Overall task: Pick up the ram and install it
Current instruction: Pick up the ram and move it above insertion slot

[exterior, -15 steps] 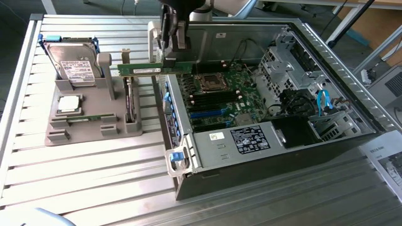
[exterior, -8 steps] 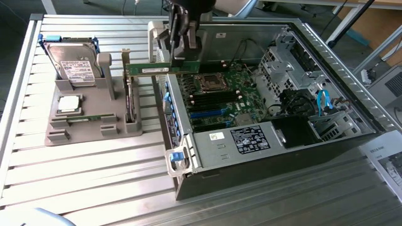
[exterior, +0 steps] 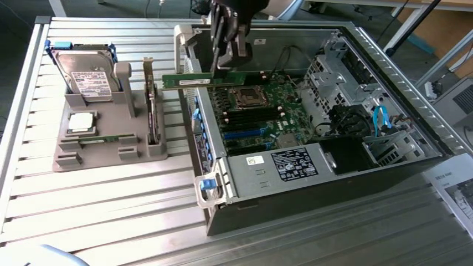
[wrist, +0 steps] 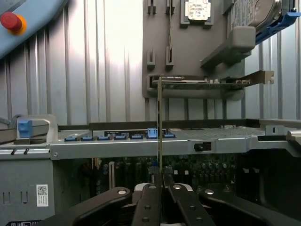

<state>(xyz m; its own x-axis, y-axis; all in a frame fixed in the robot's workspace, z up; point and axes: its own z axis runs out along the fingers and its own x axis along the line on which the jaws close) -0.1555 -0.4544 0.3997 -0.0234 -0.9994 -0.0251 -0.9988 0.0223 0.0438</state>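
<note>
We hold our arm down from above, wrist upright, claw pointing straight down, its two fingers pinched almost together on the ram.

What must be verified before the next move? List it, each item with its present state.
1. ram clamped in tool: ok, tool shut on it.
2. ram clear of gray holder: ok, held over the open case.
3. ram straight in tool: ok.
4. ram seated in memory slots: not ok, held above them.
5. ram lined up over the slots: cannot tell.
</note>
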